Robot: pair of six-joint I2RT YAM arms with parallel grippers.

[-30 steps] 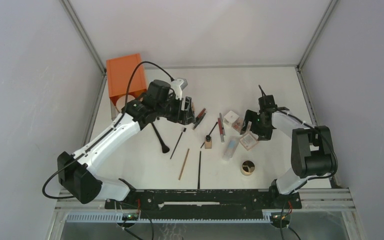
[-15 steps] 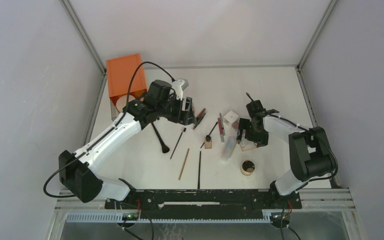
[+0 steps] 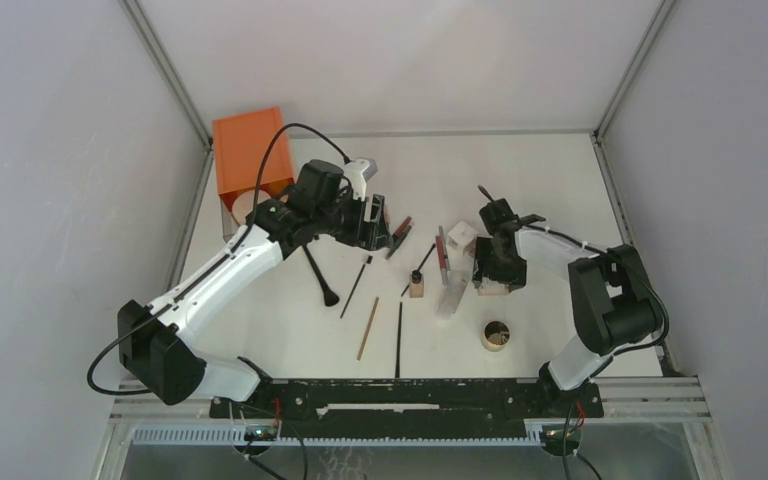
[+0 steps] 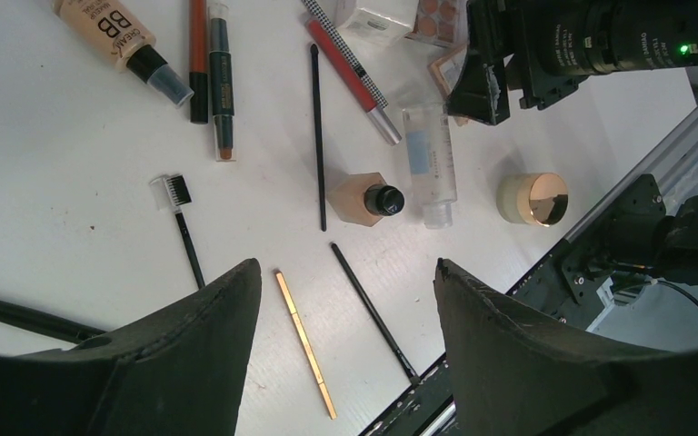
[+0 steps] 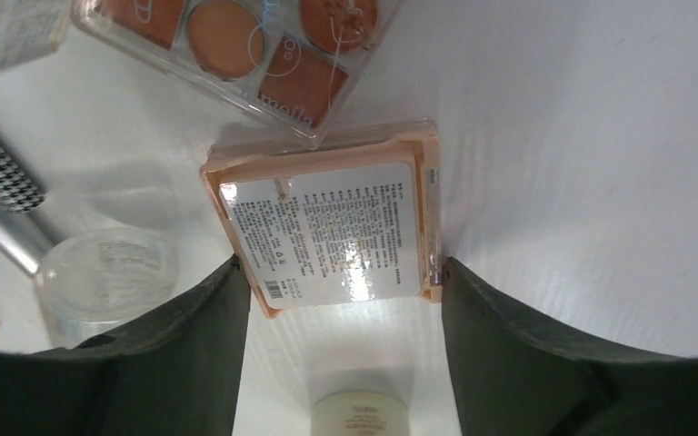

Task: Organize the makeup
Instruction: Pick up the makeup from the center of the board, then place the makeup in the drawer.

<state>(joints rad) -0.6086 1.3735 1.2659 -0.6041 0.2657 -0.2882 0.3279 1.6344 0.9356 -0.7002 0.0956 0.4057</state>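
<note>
Where the makeup lies: the makeup [image 3: 417, 287] is scattered over the middle of the white surface [image 3: 560, 180]. The piece being worked on is a square peach compact [image 5: 336, 222], lying flat with its label side up.
Neighbours: the reddish-pan palette [image 5: 236, 45] touches or slightly overlaps the compact's far edge. The clear tube [image 4: 429, 163] lies just beside it, and a round jar [image 5: 359, 413] sits near its other side.
Right end effector [image 5: 341, 268]: it is lowered over the compact, partway closed, with one finger at each side edge. I cannot tell whether it is actually pinching.
Left end effector [image 4: 345, 282]: it is spread wide with nothing in it, hanging above the thin black brush [image 4: 318, 136].
Handling: the compact is probably light and made of stiff, thin plastic. The glossy label suggests a slick face, and any pressed powder inside would crack if dropped.
Where to hold: across the two opposite side edges, low against the surface, because the case offers little height to grip.
Risk: the case sits slightly askew to the fingers, so it may twist as they close. The palette resting on its edge could be dragged along with it.
Change from a second ago: the right arm has swung left and down. Its wrist now covers the compact in the overhead view, and its fingers have drawn closer together.
Unchanged: the left arm and the round jar have not moved.
</note>
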